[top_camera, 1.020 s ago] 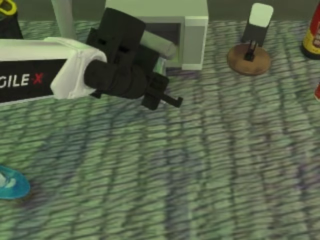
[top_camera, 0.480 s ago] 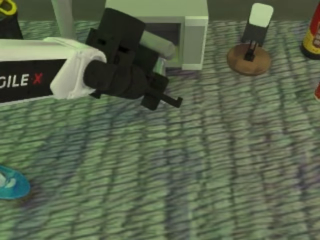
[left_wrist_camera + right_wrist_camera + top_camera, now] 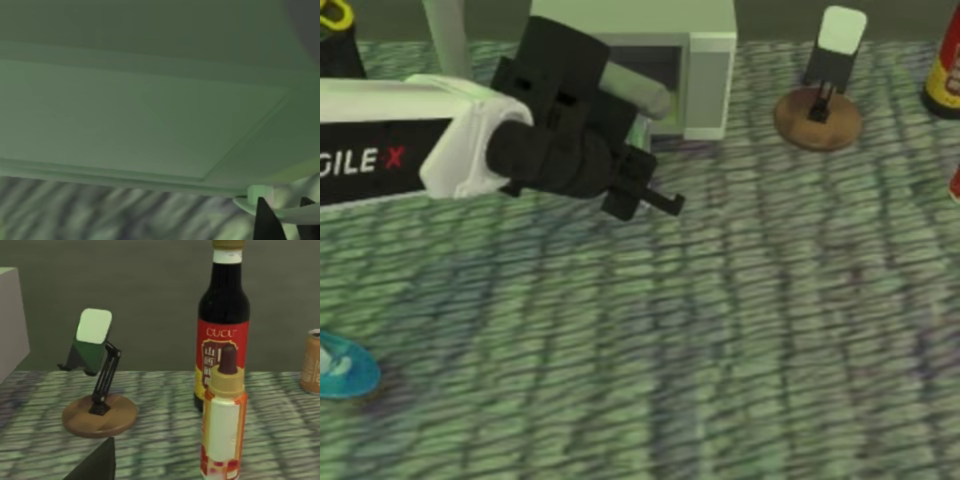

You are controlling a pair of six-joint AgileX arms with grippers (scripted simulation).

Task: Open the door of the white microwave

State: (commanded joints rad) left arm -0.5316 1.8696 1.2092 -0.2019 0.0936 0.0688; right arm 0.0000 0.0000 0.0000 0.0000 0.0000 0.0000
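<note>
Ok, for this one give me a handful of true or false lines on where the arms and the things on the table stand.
1. The left gripper is at the microwave front. True.
2. The door is shut flat against the front. False: it stands swung out, with the dark cavity showing behind it.
3. A phone stand on a round wooden base sits at the microwave's right. True.
4. The right arm is reaching over the microwave. False: it is not in the top view; its wrist view faces the stand and a dark sauce bottle.
5. The dark sauce bottle lies on its side. False: it stands upright.
</note>
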